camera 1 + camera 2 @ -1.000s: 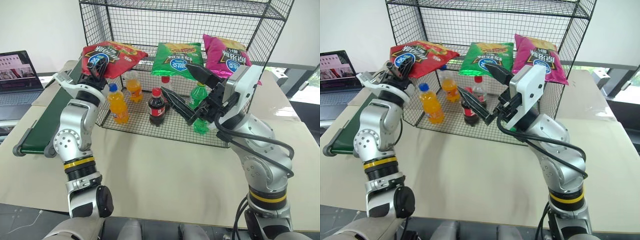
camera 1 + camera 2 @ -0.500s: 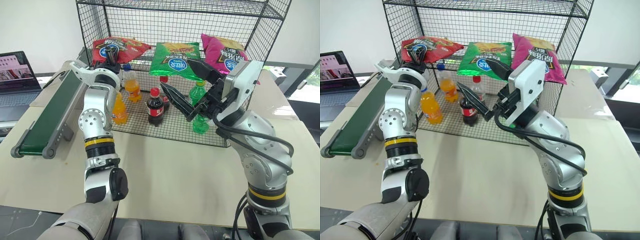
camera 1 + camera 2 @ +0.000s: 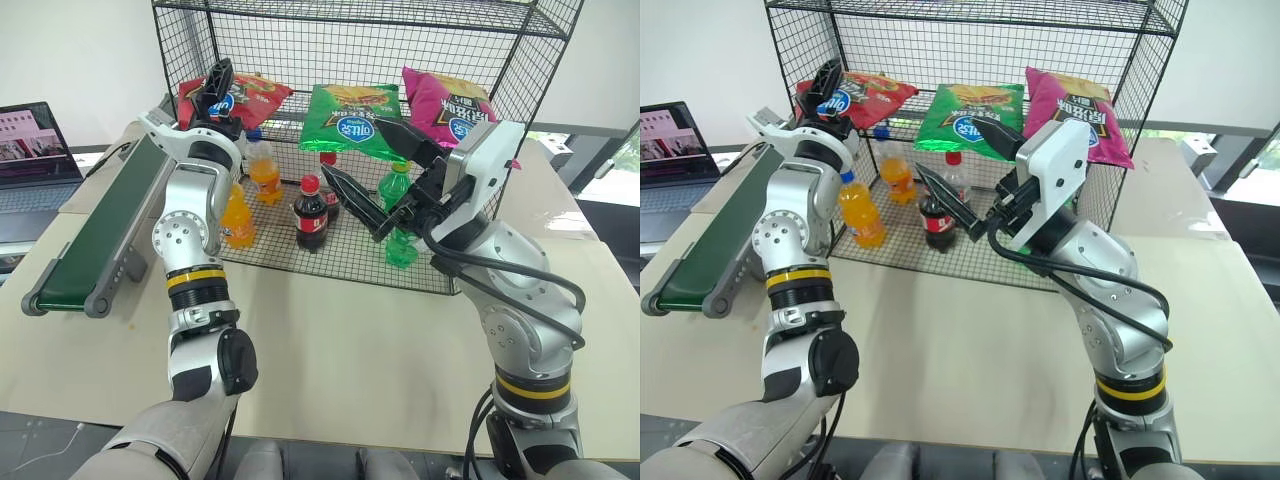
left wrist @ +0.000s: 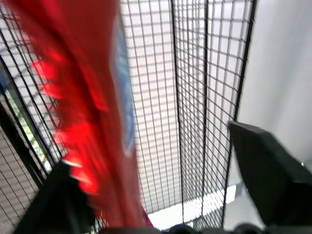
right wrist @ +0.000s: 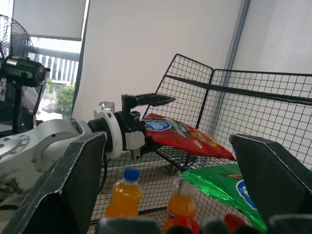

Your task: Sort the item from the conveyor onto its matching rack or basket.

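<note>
The red snack bag lies on the middle tier of the black wire rack, at its left end. My left gripper is open at the bag's near end, one finger above it and one below. In the left wrist view the bag runs between the spread fingers. In front of the rack's middle hangs my right gripper, open and empty, a little way from the cola bottle. The dark green conveyor stretches along the left with nothing on it.
A green bag and a pink bag share the middle tier. Orange drink bottles, a cola bottle and a green bottle stand on the bottom tier. A laptop sits at far left.
My left arm carried the red bag right and up onto the rack's middle tier, then its gripper opened. The right arm has kept still.
</note>
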